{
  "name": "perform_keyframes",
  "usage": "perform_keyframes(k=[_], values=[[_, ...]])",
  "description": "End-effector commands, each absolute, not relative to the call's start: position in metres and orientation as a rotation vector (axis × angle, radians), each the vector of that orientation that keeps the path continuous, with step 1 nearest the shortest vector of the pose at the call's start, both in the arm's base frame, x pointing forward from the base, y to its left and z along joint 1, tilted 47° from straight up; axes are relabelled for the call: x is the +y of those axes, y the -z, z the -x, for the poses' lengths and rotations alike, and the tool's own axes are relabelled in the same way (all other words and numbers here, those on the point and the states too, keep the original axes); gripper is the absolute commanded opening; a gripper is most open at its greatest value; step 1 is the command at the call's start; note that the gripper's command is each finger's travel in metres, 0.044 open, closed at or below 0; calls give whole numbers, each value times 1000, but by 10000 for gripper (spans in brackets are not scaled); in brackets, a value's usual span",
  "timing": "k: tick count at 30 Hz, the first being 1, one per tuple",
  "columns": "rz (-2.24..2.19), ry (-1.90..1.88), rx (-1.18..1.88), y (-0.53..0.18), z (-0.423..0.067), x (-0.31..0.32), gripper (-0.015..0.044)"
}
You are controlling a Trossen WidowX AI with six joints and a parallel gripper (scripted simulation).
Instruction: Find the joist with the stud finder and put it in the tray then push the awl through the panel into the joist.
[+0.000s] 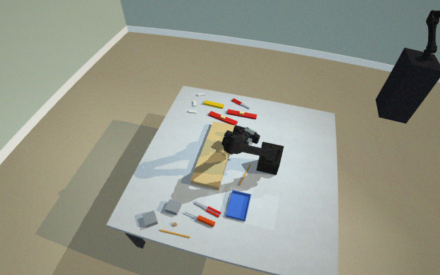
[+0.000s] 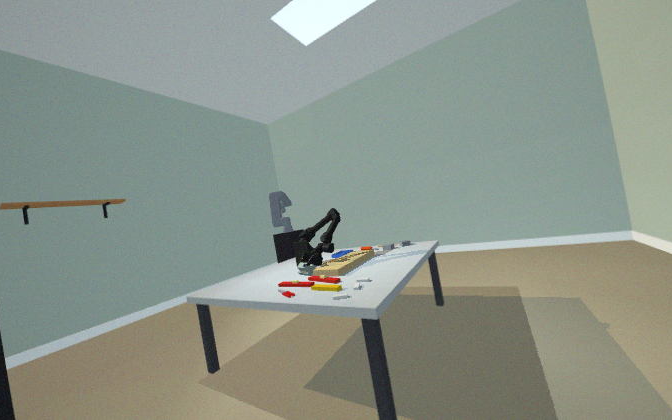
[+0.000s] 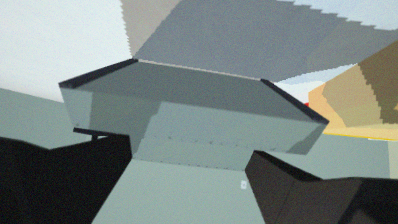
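Red levels (image 1: 241,114), pencils (image 1: 174,233), grey blocks (image 1: 173,206)

Evenly bright, lit from a ceiling panel (image 2: 317,14); overlapping hard shadows across the surface (image 1: 293,218) and floor (image 1: 78,191); jagged, pixelated edges.

A white table (image 2: 255,292) on dark legs stands in a green-walled room with a tan floor. The black arm (image 2: 320,229) bends down from its dark base (image 2: 285,246) beside the panel, its gripper (image 2: 307,260) low at the near end of the tan floor panel (image 2: 346,262); how the fingers stand is too small to tell. Red and yellow tools (image 2: 310,284) lie nearer the camera. A blue tray (image 2: 342,254) sits beyond the panel. A wooden shelf (image 2: 62,204) hangs on the left wall
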State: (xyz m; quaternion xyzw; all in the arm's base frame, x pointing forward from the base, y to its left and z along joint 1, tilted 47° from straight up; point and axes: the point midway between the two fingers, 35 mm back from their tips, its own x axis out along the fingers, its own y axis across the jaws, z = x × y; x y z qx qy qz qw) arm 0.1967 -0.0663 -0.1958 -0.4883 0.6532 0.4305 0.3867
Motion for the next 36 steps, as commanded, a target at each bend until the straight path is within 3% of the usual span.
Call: perform_keyframes(k=[1,36], values=[[1237,-1108,1649,197,-197,-63,378],[1237,-1109,1649,195,-198,-61,378]])
